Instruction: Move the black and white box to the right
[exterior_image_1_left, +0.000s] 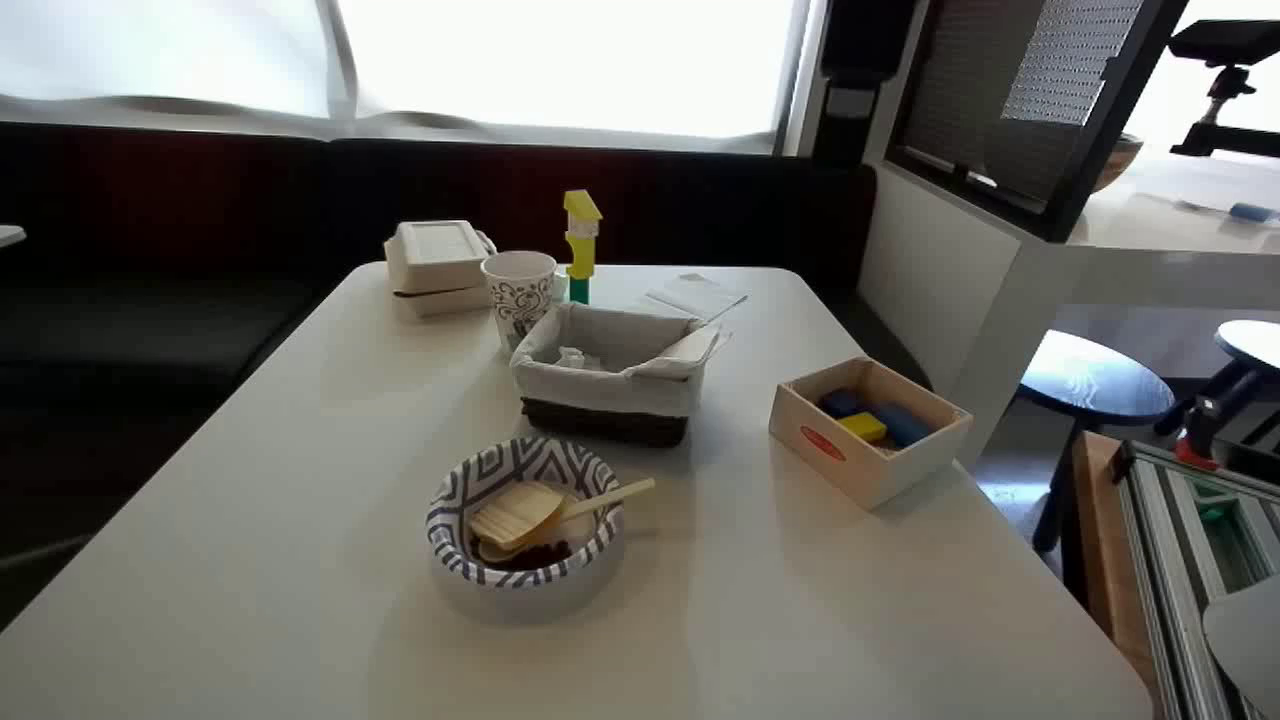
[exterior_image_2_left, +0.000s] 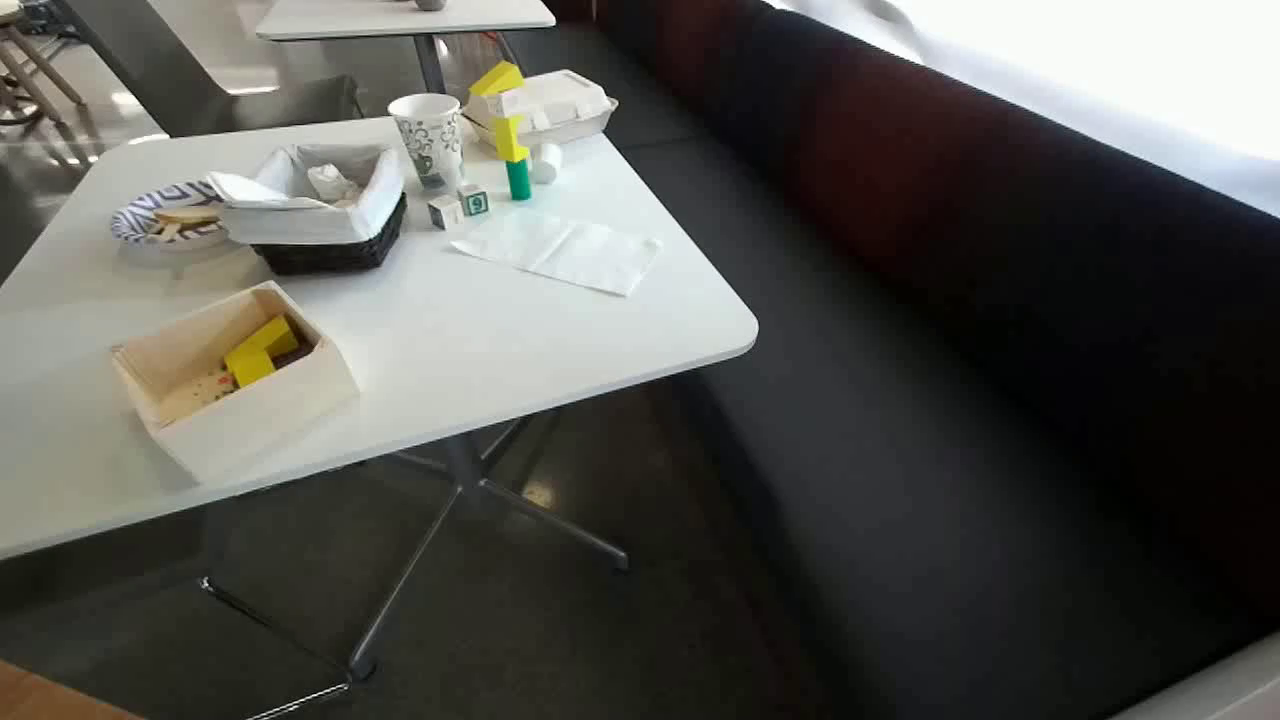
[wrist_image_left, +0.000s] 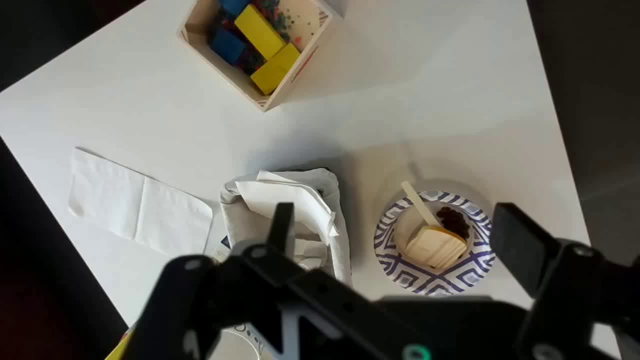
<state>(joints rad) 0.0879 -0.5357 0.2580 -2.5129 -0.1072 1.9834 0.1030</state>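
Lot: blk/wht box (exterior_image_1_left: 612, 390) is sitting ctr-frame in an exterior view.
Bowl (exterior_image_1_left: 540, 458) is resting lower ctr-L, nr blk/wht box; wood box (exterior_image_1_left: 915, 468) is lying ctr-R; cup (exterior_image_1_left: 520, 303) is standing upper ctr-L. Gripper (wrist_image_left: 397, 232) is filling bottom of wrist view, partly hiding blk/wht box at lower ctr-L; jaws are standing wide apart, holding nothing.

Black and white rectangular box (exterior_image_1_left: 605, 390): open-topped, dark woven-looking sides, pale fabric liner (exterior_image_2_left: 300, 225) folded over the rim, so black shows only along the lower part. Upright, base flat on white rectangular table (exterior_image_1_left: 300, 520), just beside round blue-and-white paper bowl (exterior_image_1_left: 540, 458); gap between them in wrist view. Crumpled white paper (exterior_image_2_left: 332, 183) inside; folded white paper napkins (exterior_image_1_left: 685, 352) lap over rim at one side. Partly hidden in wrist view.
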